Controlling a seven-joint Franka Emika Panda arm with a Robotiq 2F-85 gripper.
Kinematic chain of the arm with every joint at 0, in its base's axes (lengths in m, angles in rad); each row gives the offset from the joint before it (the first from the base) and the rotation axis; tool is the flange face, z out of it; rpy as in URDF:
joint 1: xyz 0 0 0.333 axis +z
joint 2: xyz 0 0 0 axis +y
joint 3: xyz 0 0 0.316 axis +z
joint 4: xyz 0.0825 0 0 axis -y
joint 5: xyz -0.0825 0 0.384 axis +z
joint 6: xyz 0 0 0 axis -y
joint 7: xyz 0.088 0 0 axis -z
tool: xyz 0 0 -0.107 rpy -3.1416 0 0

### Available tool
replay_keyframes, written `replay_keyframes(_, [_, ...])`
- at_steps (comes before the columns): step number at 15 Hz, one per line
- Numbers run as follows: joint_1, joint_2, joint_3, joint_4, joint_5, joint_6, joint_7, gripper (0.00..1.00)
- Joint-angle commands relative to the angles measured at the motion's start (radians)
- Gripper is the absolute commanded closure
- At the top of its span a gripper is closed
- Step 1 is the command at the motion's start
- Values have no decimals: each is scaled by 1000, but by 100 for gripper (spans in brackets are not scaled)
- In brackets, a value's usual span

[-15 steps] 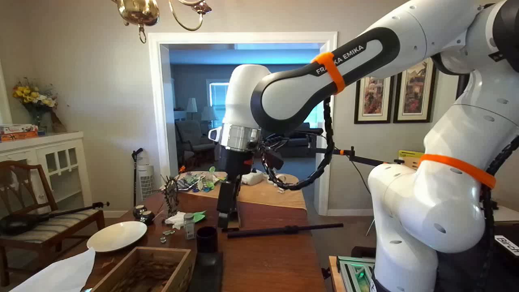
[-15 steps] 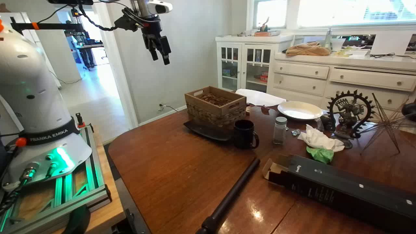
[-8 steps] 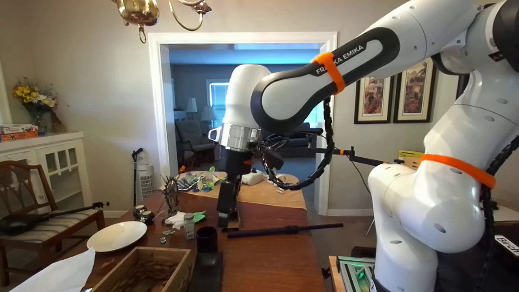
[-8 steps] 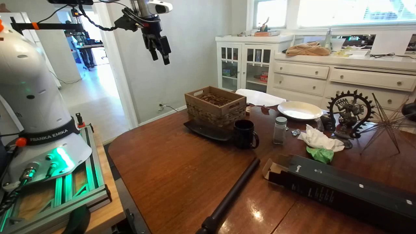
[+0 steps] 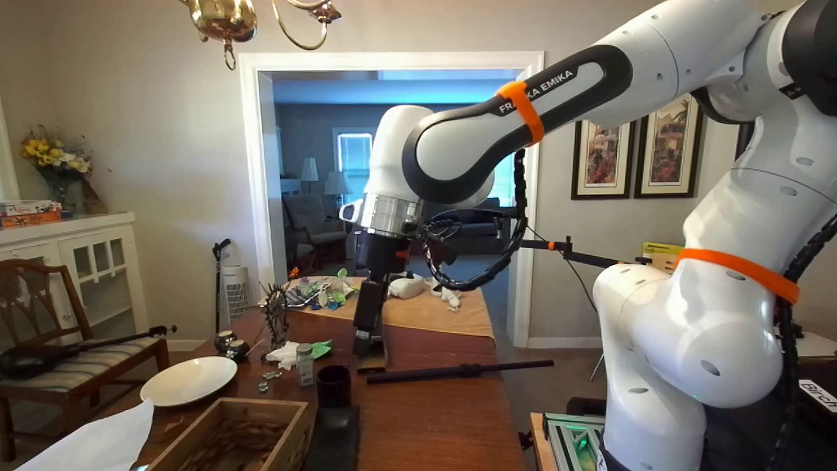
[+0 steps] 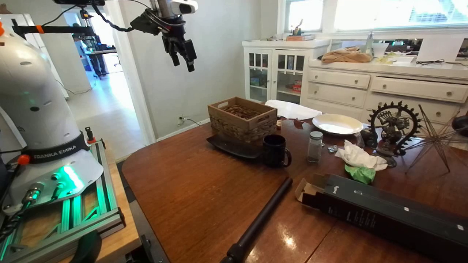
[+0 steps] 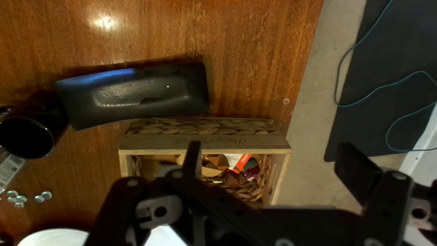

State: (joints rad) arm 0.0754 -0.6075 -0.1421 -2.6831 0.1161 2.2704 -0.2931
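Observation:
My gripper (image 6: 184, 65) is open, with nothing between its fingers, high above the table; it also shows in an exterior view (image 5: 363, 347). In the wrist view the spread fingers (image 7: 269, 148) appear over the woven wooden basket (image 7: 218, 145) and the floor beyond the table edge. The basket stands on the table in both exterior views (image 6: 241, 126) (image 5: 294, 418). It holds brown faceted pieces (image 7: 234, 177), a white and orange packet (image 7: 237, 161) and a purple item (image 7: 251, 172); a finger hides part of its inside. A black tray (image 7: 136, 97) and a black mug (image 7: 25, 136) are beside it.
A dark rod (image 6: 263, 215) and a long black box (image 6: 380, 204) lie on the wooden table (image 6: 190, 190). A glass jar (image 6: 314, 148), white plate (image 6: 338, 124), crumpled paper (image 6: 358, 155), dark statue (image 6: 395, 128) and wire star (image 6: 435, 137) stand farther along.
Over the last half second the arm shifts slightly and the wrist tilts. The gripper moves a little right and up against the wall in an exterior view. The table objects stay put.

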Motion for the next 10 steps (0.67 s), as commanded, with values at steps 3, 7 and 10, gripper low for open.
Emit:
replay_keyframes(3, [46,5,-165,48,43,-57,-357,0])
replay_keyframes(7, [8,6,-156,47,44,-43,-377,0])
replay_keyframes(10, [8,5,-148,46,43,-42,-375,0])
